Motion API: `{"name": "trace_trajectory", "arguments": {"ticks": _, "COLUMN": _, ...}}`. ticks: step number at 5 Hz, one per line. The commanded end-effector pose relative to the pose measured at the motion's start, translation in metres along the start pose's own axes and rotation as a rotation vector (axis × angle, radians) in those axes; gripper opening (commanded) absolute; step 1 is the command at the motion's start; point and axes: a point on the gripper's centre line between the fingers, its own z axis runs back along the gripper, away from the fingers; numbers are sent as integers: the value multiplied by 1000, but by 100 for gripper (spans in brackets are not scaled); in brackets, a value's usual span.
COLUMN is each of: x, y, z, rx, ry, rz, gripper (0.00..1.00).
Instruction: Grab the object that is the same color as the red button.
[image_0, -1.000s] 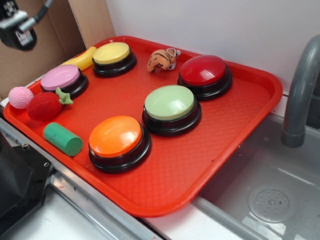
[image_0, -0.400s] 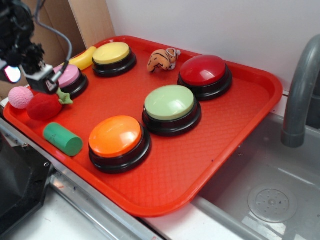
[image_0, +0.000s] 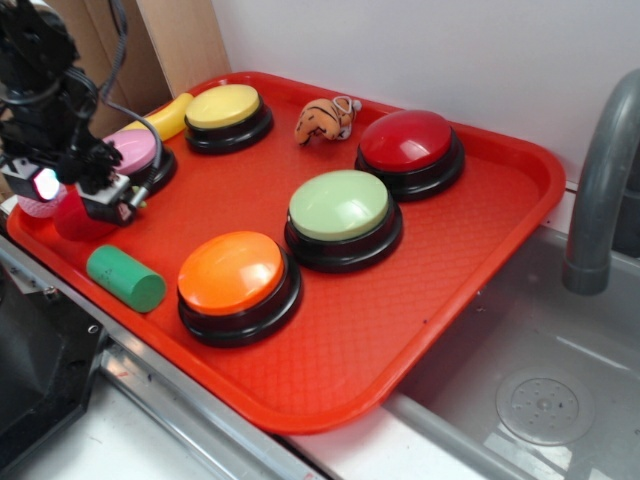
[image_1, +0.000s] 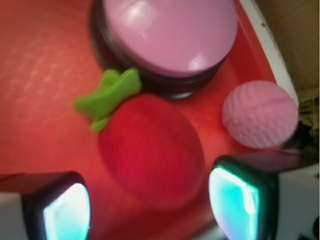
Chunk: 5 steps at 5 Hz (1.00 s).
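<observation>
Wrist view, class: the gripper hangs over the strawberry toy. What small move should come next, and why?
Probably lower straight down a little, then close. The open gripper already has a finger on each side of the red strawberry toy, which matches the red button.

Wrist view: open fingers flank the red strawberry toy on the tray.

The fuzzy red strawberry toy (image_1: 150, 150) lies on the red tray (image_1: 45, 75), its green leafy stem (image_1: 107, 96) pointing up and left toward the pink button (image_1: 170, 32), whose black base it nearly touches. A pink textured ball (image_1: 260, 115) sits just right of the strawberry, apart from it. The gripper (image_1: 150, 210) stands open: one glowing teal-lit fingertip (image_1: 65, 210) appears at the lower left, the other at the lower right, with the strawberry's lower part between them. The picture is slightly blurred.
</observation>
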Motion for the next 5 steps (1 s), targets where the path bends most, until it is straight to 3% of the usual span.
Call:
{"name": "trace_trajectory", "arguments": {"ticks": 1, "x": 5, "y": 14, "z": -14, "rx": 34, "ry": 11, "rz": 52, "gripper": 100}}
{"name": "trace_trajectory", "arguments": {"ticks": 2, "x": 3, "y": 14, "z": -18, "rx": 35, "ry": 19, "rz": 63, "gripper": 0}}
{"name": "trace_trajectory", "arguments": {"ticks": 4, "x": 5, "y": 14, "z": -10, "rx": 9, "ry": 28, "rz": 74, "gripper": 0}}
{"name": "trace_trajectory", "arguments": {"ticks": 5, "x": 9, "y": 2, "z": 15, "rx": -71, "ry": 76, "rz": 99, "gripper": 0}}
